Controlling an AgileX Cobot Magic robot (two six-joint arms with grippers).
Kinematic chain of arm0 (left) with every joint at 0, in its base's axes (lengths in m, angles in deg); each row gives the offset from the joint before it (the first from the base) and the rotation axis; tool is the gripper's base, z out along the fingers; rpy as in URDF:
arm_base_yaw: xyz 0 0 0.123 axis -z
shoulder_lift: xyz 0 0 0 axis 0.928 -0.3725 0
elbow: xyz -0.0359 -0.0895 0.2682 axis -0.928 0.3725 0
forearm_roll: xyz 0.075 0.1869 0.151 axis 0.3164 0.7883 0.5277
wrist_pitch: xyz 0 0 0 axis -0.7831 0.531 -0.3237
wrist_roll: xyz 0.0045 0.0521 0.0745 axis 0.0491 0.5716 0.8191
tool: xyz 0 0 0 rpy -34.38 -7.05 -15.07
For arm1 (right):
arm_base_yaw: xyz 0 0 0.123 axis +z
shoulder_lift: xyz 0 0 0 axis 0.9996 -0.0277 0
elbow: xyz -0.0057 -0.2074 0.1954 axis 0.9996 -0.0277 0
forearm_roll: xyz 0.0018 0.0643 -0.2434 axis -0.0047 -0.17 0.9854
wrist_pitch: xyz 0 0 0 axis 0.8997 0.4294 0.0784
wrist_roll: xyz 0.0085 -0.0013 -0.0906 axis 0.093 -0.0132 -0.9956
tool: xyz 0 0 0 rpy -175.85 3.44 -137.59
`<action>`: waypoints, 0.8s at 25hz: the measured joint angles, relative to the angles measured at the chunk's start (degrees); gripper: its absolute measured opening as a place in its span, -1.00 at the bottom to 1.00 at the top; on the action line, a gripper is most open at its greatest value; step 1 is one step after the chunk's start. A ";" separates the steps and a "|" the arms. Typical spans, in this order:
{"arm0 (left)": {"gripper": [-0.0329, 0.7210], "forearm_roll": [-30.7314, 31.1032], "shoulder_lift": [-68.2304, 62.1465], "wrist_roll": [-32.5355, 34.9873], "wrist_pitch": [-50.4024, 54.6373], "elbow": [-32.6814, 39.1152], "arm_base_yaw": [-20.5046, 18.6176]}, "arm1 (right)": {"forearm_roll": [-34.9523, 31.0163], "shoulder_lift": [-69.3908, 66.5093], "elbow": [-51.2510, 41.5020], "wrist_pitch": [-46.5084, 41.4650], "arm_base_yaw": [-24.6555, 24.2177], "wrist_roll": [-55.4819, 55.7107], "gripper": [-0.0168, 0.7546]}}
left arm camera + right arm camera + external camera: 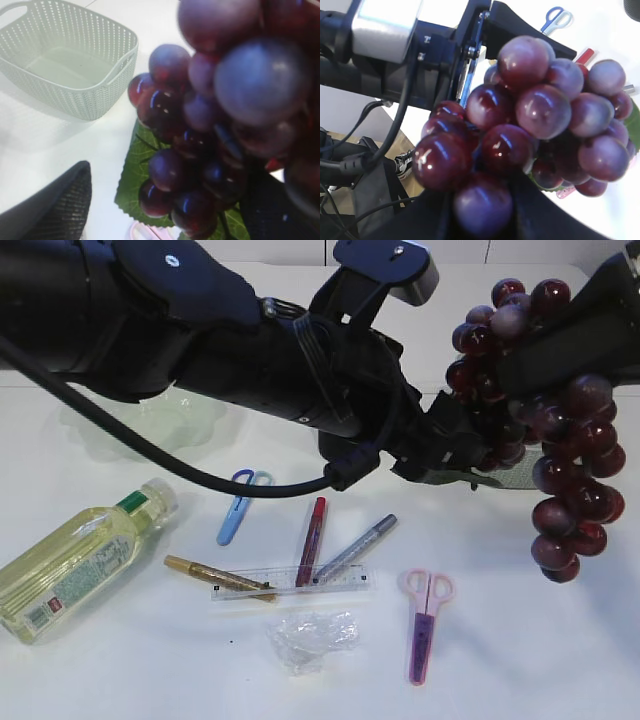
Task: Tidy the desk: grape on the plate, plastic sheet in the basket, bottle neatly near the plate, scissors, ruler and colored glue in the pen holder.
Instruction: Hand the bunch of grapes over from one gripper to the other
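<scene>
exterior view: my right pincer (485, 200) clamped on grape bunch (560, 430), lifted above desk (520, 640). my left pincer (455, 455) beside bunch, can't tell its state.

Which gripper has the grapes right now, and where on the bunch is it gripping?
The right gripper holds the grape bunch around grapes at its upper end. The left gripper, jaws apart beside the bunch, holds nothing.

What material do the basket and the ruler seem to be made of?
The basket looks like pale green moulded plastic with a matte finish: its walls show a regular woven-style perforation. The ruler seems clear, glossy plastic: the pens and table show through it.
</scene>
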 joint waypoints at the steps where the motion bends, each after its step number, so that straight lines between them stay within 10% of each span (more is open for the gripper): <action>1: 0.85 -0.24 0.00 0.00 0.00 0.00 0.00 | 0.09 0.00 0.00 0.00 0.00 0.00 -0.44; 20: 0.87 -4.95 -3.68 0.00 0.14 0.00 0.00 | 0.21 0.00 0.00 0.00 0.00 -0.04 -0.42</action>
